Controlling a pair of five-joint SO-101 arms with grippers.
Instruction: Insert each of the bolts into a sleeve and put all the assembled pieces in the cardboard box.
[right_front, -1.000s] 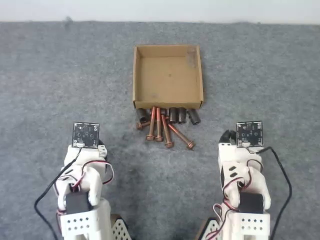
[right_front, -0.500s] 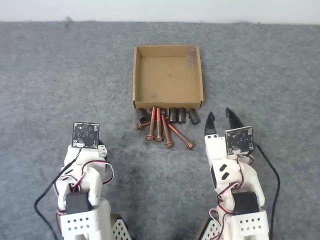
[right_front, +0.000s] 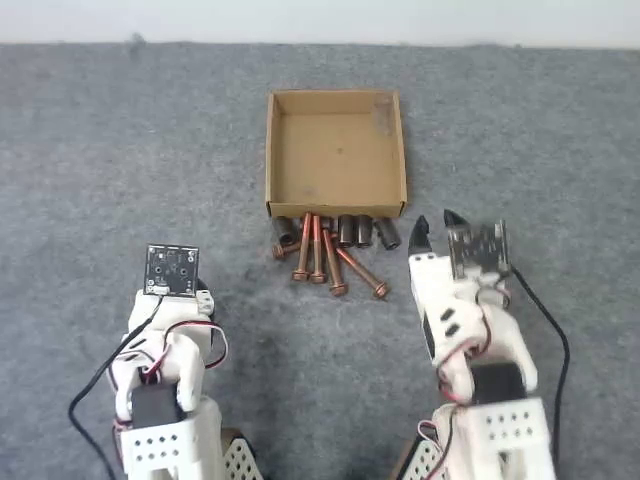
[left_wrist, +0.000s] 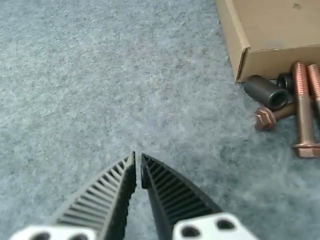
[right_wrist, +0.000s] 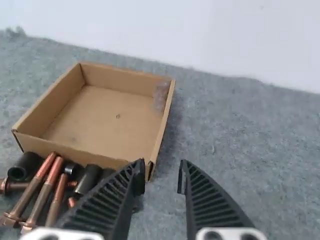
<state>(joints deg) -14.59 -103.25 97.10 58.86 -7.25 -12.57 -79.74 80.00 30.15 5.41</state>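
Grey carpet (right_front: 120, 150) lies open around the cardboard box (right_front: 336, 160), the right gripper (right_front: 436, 220) part-open and empty near its front corner, the left gripper (left_wrist: 138, 159) closed on nothing well apart, and bolts (right_front: 318, 250) and sleeves (right_front: 350, 230) clustered against the box's near wall.

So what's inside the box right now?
Only its bare floor: the high view looks straight into the box, with nothing covered. Bolts and sleeves lie outside, by its near wall.

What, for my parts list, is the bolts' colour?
Copper; the bolts show best in the left wrist view.
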